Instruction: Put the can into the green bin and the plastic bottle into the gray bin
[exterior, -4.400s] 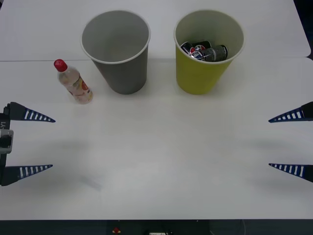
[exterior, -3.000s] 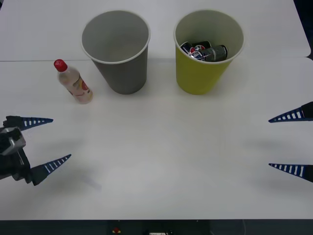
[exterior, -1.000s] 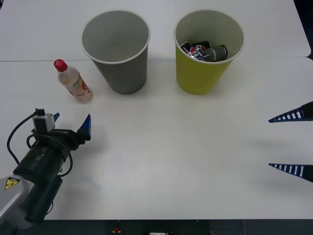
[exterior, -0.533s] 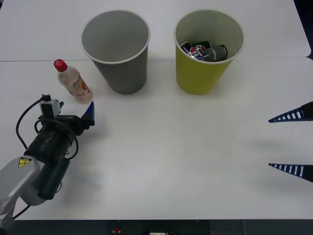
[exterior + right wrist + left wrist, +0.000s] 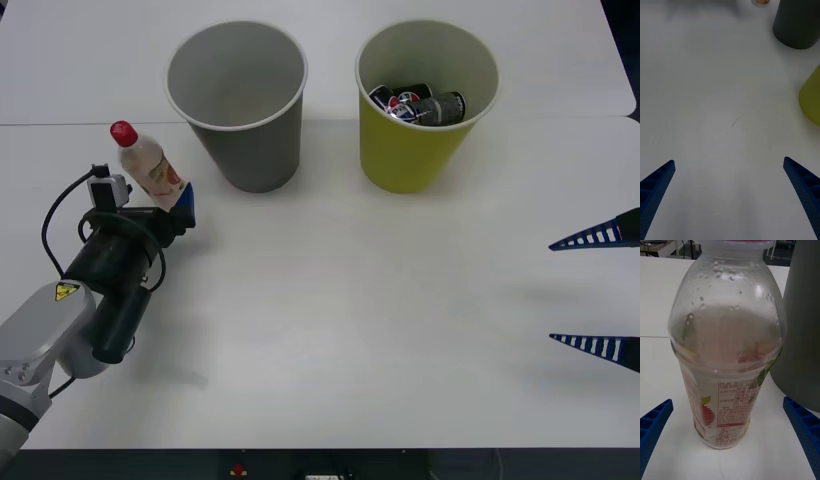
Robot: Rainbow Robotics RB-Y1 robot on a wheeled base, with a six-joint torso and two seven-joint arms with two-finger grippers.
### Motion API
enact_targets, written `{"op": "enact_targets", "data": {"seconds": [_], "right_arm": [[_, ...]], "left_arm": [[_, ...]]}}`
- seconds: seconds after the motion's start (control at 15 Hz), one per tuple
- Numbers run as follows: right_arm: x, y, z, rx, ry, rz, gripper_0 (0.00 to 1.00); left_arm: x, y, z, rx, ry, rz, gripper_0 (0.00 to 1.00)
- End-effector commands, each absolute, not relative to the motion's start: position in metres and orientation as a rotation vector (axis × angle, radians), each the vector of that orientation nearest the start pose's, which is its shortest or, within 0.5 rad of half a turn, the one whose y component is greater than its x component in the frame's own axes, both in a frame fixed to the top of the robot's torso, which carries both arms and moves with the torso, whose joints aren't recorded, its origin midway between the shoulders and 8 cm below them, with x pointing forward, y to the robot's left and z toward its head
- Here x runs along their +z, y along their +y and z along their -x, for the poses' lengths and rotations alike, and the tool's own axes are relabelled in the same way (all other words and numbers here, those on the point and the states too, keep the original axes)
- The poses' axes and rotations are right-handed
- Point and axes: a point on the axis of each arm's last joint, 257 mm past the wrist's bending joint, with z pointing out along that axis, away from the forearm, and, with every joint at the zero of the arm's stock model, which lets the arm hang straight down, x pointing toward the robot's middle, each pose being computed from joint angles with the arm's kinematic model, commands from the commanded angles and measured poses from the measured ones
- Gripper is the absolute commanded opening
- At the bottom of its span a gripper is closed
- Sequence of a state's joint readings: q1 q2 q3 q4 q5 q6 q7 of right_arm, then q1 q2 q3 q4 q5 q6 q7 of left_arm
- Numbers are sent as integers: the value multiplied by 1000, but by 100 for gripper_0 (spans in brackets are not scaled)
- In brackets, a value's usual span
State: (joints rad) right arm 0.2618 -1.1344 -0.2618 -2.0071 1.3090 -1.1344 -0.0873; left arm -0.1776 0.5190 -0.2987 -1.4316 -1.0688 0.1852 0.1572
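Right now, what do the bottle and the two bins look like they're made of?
The plastic bottle: clear, glossy plastic, since droplets and the label show through, with a red cap. The gray bin and the green bin: matte, with thin pale rolled rims like paper cups, perhaps coated paper or thin plastic. The left gripper is open around the bottle.

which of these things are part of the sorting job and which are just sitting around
Part of the job:
- plastic bottle, between the open left end effector's fingers
- gray bin
- green bin, cans already inside

Just there:
- white table
- right end effector, open, parked at the right edge
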Motion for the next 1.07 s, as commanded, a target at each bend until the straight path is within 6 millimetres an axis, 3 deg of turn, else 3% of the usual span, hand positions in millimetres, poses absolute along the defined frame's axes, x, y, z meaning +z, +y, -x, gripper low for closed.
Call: {"op": "enact_targets", "data": {"seconds": [0.07,0.33,0.53,0.6,0.67,1.07], "right_arm": [[-167,-286,-341,209,1596,1634,100],[-167,-286,-341,209,1596,1634,100],[-167,-286,-341,209,1596,1634,100],[-167,-286,-341,209,1596,1634,100],[-167,-286,-341,209,1596,1634,100],[-167,-286,-341,209,1596,1634,100]], "left_arm": [[-230,284,-599,-113,1668,30,100],[-220,284,-618,-121,1663,29,100],[-218,282,-622,-138,1663,26,99],[-218,281,-622,-143,1663,26,44],[-218,281,-622,-152,1664,30,0],[-219,272,-620,-190,1668,16,0]]}}
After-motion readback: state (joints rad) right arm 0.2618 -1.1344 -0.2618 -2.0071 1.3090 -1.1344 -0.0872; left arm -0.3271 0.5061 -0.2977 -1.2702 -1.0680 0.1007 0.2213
